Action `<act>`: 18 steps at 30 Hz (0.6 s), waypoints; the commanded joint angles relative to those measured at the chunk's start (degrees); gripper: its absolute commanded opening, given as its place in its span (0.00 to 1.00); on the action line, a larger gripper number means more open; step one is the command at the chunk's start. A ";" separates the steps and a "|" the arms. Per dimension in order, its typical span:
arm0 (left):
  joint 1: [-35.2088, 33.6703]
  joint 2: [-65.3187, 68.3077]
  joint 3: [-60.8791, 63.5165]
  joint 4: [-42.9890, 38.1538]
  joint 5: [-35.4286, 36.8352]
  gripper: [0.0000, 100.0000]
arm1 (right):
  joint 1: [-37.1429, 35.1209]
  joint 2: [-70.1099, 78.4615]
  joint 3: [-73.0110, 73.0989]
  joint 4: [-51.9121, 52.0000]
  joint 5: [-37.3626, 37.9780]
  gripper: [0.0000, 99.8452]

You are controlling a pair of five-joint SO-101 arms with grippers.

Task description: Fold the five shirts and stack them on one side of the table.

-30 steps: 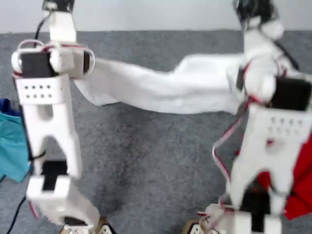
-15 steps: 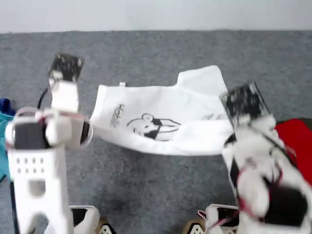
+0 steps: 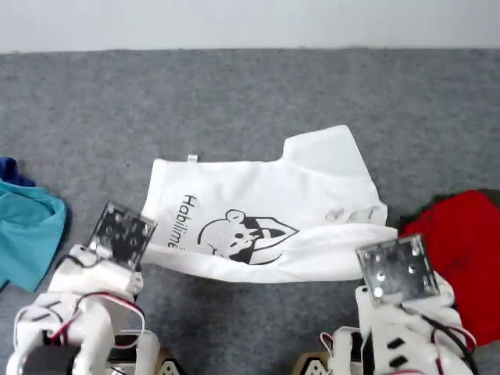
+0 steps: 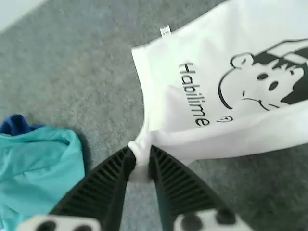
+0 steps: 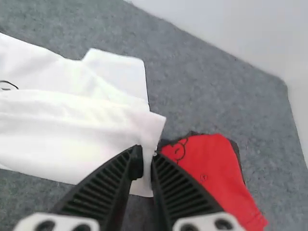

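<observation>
1. A grey, carpet-like bench [image 3: 258, 94] runs up to a pale wall [image 3: 250, 23] along its far edge.
2. A white shirt [image 3: 266, 211] with a black cartoon face and black lettering lies spread out near the middle of the bench. One short sleeve sticks out on its far side.
3. The left hand [image 4: 140, 156] is closed narrow on the white shirt's near corner at the lettering end, with cloth bunched in its black ribbed grip.
4. The right hand [image 5: 145, 156] pinches the white shirt's near corner at the opposite end, nearly closed on the fabric.
5. A crumpled teal shirt [image 3: 27, 234] lies well apart from the white shirt, beyond its lettering end. A dark blue cloth [image 3: 9, 170] sits just behind the teal one.
6. A red shirt [image 3: 461, 242] lies just beside the white shirt's other end, close to the right hand.
</observation>
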 commanded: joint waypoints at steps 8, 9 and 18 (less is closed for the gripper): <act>0.09 12.31 12.26 -22.86 -0.62 0.01 | 1.01 13.85 5.10 -14.29 2.90 0.01; 0.09 14.68 12.00 -24.88 -0.62 0.01 | 1.01 15.60 6.59 -17.19 2.90 0.01; 0.09 37.71 8.75 -41.58 2.55 0.01 | -1.98 29.93 16.97 -40.75 2.46 0.01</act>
